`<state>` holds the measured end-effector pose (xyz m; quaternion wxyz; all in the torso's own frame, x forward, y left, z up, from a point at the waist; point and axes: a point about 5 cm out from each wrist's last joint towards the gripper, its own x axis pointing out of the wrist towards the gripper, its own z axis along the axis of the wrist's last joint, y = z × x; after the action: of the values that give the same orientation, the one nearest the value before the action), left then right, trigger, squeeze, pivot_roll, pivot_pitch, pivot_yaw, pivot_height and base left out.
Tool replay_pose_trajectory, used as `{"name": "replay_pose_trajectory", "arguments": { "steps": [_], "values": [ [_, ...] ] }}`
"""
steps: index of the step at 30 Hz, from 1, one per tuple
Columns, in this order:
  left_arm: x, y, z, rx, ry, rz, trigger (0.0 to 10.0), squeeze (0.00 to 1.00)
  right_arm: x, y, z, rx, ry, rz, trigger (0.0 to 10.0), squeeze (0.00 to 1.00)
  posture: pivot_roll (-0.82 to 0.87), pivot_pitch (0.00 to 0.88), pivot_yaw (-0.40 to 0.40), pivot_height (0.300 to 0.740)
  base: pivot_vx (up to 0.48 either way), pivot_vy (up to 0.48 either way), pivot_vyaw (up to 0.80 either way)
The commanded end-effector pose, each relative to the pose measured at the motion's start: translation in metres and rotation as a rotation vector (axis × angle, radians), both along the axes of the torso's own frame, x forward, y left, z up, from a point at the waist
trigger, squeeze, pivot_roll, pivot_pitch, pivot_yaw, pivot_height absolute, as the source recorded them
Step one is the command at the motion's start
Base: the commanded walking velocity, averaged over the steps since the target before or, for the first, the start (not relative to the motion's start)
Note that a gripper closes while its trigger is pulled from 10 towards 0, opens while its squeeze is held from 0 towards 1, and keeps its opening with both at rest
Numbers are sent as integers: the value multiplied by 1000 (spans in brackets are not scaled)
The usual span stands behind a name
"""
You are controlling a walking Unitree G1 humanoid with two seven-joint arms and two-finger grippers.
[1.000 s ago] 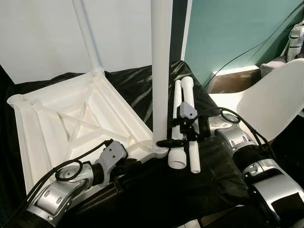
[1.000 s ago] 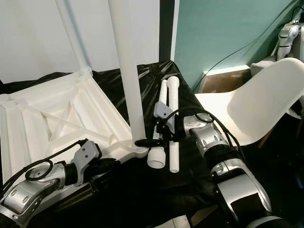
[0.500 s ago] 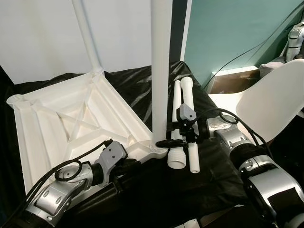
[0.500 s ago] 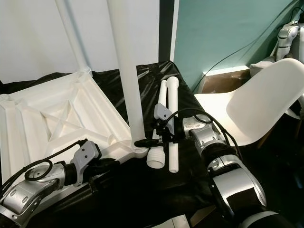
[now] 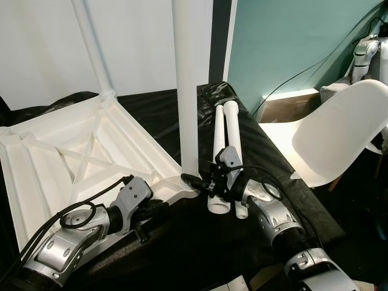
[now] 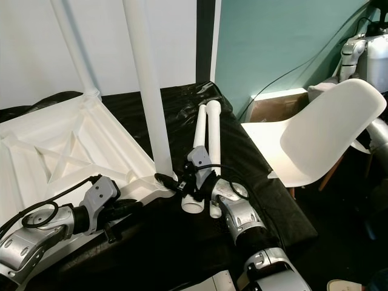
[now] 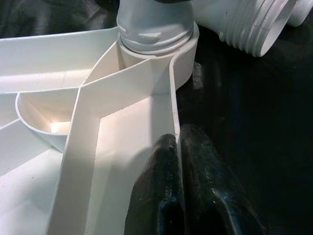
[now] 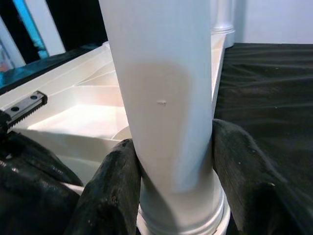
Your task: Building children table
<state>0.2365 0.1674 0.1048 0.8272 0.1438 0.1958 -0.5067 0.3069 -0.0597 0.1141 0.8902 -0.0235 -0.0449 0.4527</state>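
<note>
Nearest you, your left tool [image 5: 150, 213] is pinched shut on the rim of the upturned white table frame [image 5: 73, 151], close to its near corner socket. The frame looks like rigid, light, smooth plastic that could slide on the black cloth [image 5: 200, 242], so that rim hold serves to steady it. Just beyond, your right tool [image 5: 195, 181] clasps the upright leg [image 5: 185, 91] low down at the socket, fingers [image 8: 112, 186] on either side. The tube is probably slick, so grip low and keep the forearm level. Just right of the upright leg, two loose legs [image 5: 223, 145] lie side by side.
</note>
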Motion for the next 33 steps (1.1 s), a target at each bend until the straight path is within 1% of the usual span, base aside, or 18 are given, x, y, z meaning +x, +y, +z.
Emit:
{"name": "replay_pose_trajectory", "arguments": {
  "steps": [1,7,8,9,10,11,13,14,17,18,19,21,22,23,24,26,30,33],
  "values": [
    [-31,-23,-19,-63,192,-249,10000,0,2,5,9,62,-8,-48,0,0,92,0,-19,740,0,0,0],
    [-30,-23,-19,-63,191,-245,10000,0,-3,8,9,84,-1,-22,0,0,90,0,-17,740,0,0,0],
    [-30,-23,-19,-61,182,-237,10000,0,-5,9,9,84,10,-19,1725,0,88,0,-16,740,0,0,0],
    [-30,-23,-19,-61,182,-237,10000,0,-5,9,9,84,10,-19,1725,0,88,0,-16,740,0,0,0],
    [-29,-23,-19,-68,184,-231,10000,0,-5,10,9,82,22,-21,8118,0,85,0,-15,740,0,0,0],
    [-27,-23,-17,-90,188,-228,10000,1000,-6,10,9,78,33,-32,10000,0,82,0,-15,740,0,0,0],
    [-24,-25,-10,-129,169,-231,10000,1000,-7,9,10,70,46,-51,10000,0,77,0,-14,740,0,0,0],
    [-20,-26,-5,-140,128,-225,10000,1000,-7,9,10,67,49,-57,10000,0,72,0,-12,740,0,0,0],
    [-15,-27,1,-161,88,-215,10000,1000,-8,8,9,63,53,-56,10000,0,70,0,-11,740,0,0,0],
    [-11,-29,9,-194,50,-205,10000,0,-8,8,9,61,58,-51,10000,0,68,0,-10,740,0,0,0],
    [-8,-31,16,-220,21,-197,10000,0,-9,8,9,59,62,-45,10000,0,67,0,-10,740,0,0,0],
    [-8,-31,16,-220,21,-197,10000,0,-9,8,9,59,62,-45,10000,0,67,0,-10,740,0,0,0],
    [-5,-33,20,-215,-1,-191,10000,0,-10,8,9,56,69,-30,10000,0,66,0,-8,740,0,0,0],
    [-1,-35,17,-170,-19,-179,10000,0,-13,11,7,42,108,35,10000,0,65,0,-5,740,0,0,0],
    [1,-36,15,-154,-30,-165,10000,0,-15,12,6,37,129,77,10000,0,62,0,-3,740,0,0,0],
    [6,-38,13,-154,-49,-140,10000,0,-18,12,6,27,157,142,10000,0,60,0,-2,740,0,0,0],
    [8,-40,16,-175,-60,-126,10000,0,-20,11,7,14,168,197,10000,0,59,0,-1,740,0,0,0],
    [8,-40,16,-180,-61,-124,10000,0,-21,10,8,11,167,205,10000,0,59,0,-1,740,0,0,0]
  ]
}}
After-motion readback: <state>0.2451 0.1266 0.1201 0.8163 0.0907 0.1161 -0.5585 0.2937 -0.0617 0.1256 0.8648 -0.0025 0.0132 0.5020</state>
